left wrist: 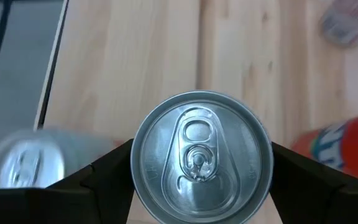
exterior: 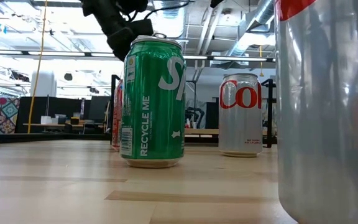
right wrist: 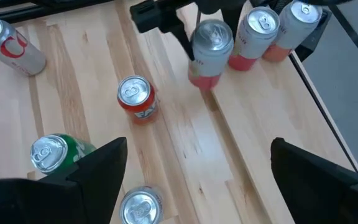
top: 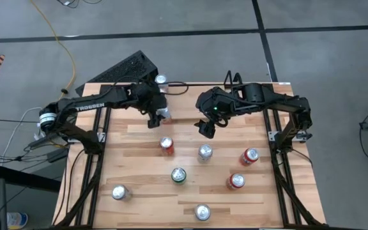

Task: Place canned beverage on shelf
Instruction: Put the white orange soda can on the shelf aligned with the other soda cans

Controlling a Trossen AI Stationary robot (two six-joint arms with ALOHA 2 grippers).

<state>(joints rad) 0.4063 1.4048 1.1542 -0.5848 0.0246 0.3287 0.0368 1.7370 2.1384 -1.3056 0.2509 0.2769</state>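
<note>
a: high view. left gripper is reaching over the far edge of the table, fingers pinching a can with a silver top. right gripper is hovering near mid-table, just right of it, fingers spread and carrying nothing. seven more cans are standing loose on the wood; the orange can is the closest to the left gripper.

b: is the shelf showing?

a: not clearly. one can is sitting at the far edge behind the left gripper; the wire rack itself i cannot make out from above.

b: low view?

a: mostly a green can and a silver-and-red can standing on the table. a dark arm is hanging above the green can; part of the grip is showing.

a: left wrist view. the held can's lid is filling the gap between the two dark fingers, which are pressing on both its sides. another silver top is standing close beside it.

a: right wrist view. own fingers are standing wide apart over bare wood. farther off the left gripper is holding the pink-bottomed can just beside two like cans in a row at the table's edge.

b: step in hand?

a: judging: carrying the can in to its slot. the next move is calling for lowering it upright beside the row without knocking the neighbours, then opening the fingers.
</note>
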